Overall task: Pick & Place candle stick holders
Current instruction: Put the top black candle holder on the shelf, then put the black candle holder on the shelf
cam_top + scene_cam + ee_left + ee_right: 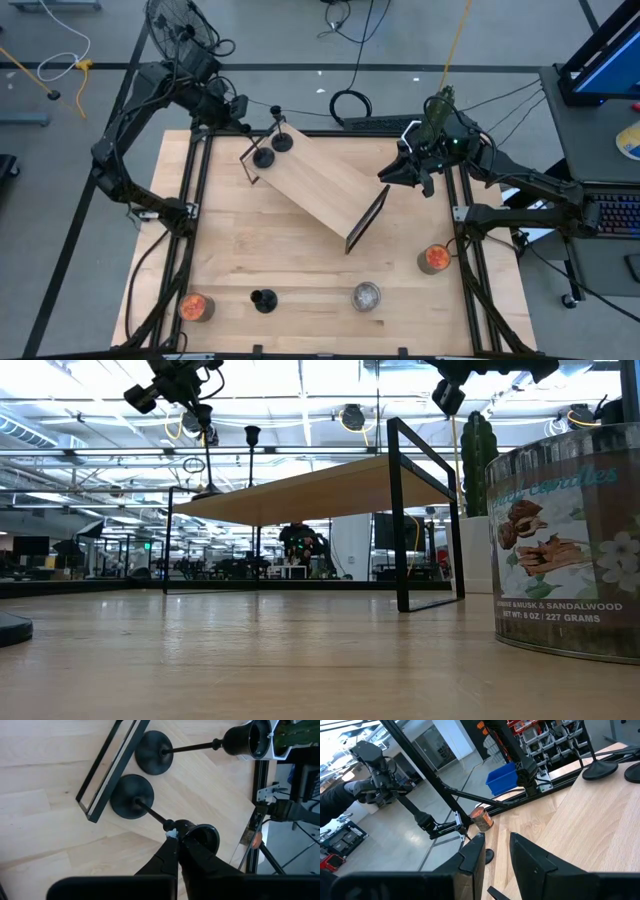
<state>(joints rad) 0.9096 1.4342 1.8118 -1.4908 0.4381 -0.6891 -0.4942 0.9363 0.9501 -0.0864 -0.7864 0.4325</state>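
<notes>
Two black candle stick holders (262,157) (282,141) stand on the far left end of a wooden shelf with a black frame (320,185). My left gripper (250,128) is above them, shut on the nearer one (132,796). My right gripper (398,172) hangs open and empty over the shelf's far right end. On the table near the front edge stand an orange glass cup (196,306), a third black holder (263,300) and a silvery cup (366,296). A second orange cup (435,259) stands at the right. My left gripper pinches the black holder between its two fingers at the top of the stem (169,825), just under its cup (202,837). The fingers come from above, pointing down. The holder stands upright, and its round base (131,797) appears to rest on the shelf top.
A white pot with a green cactus (437,110) stands at the table's far right, by my right arm. The shelf lies slantwise across the table's middle. Black frame rails (195,220) run along both table sides. A person's sleeve and hand (350,790) show beyond the table.
</notes>
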